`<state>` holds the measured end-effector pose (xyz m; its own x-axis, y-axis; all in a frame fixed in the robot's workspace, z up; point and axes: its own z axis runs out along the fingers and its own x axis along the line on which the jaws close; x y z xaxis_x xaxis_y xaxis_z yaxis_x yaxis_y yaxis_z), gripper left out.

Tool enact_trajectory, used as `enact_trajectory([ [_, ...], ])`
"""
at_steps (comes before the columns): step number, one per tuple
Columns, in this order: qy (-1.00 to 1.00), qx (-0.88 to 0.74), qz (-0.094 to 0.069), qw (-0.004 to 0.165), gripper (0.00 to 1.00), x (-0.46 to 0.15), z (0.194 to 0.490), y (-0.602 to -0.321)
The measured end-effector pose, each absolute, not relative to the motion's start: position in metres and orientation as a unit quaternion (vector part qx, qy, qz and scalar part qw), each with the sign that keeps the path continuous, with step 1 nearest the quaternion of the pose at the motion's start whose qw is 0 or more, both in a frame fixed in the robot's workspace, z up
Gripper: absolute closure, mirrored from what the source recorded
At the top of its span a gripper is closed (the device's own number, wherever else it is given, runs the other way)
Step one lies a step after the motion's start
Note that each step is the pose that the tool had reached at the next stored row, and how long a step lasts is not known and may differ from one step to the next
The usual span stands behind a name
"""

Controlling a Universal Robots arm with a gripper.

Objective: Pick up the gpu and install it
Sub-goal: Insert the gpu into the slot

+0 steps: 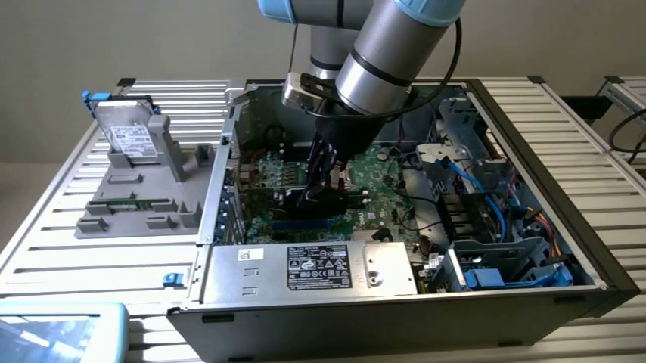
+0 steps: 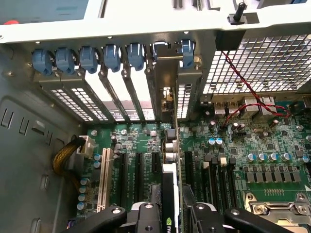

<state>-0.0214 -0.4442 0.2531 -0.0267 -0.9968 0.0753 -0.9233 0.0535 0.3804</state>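
The gpu stands on edge between my fingers, seen end-on as a thin card with a black cooler side. Its silver end bracket lines up with a rear slot opening of the case. The card sits down among the expansion slots of the green motherboard; I cannot tell whether it is fully seated. My gripper is shut on the gpu from above. In the exterior view my gripper reaches deep into the open computer case, with the dark gpu under it over the motherboard.
Blue slot clips line the rear wall. A silver power supply sits at the case front, and a drive cage with blue cables at the exterior view's right. A silver hard drive leans on a grey fixture outside.
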Motion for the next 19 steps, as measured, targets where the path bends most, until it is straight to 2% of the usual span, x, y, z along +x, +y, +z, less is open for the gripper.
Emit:
enact_trajectory([
  [4,-0.707,0.679,-0.115,0.161,0.72,-0.0215,0.2531,-0.4442],
  [13,-0.704,0.682,-0.131,0.145,0.72,-0.0215,0.2528,-0.4464],
  [19,-0.704,0.682,-0.131,0.145,0.72,-0.0215,0.2529,-0.4493],
])
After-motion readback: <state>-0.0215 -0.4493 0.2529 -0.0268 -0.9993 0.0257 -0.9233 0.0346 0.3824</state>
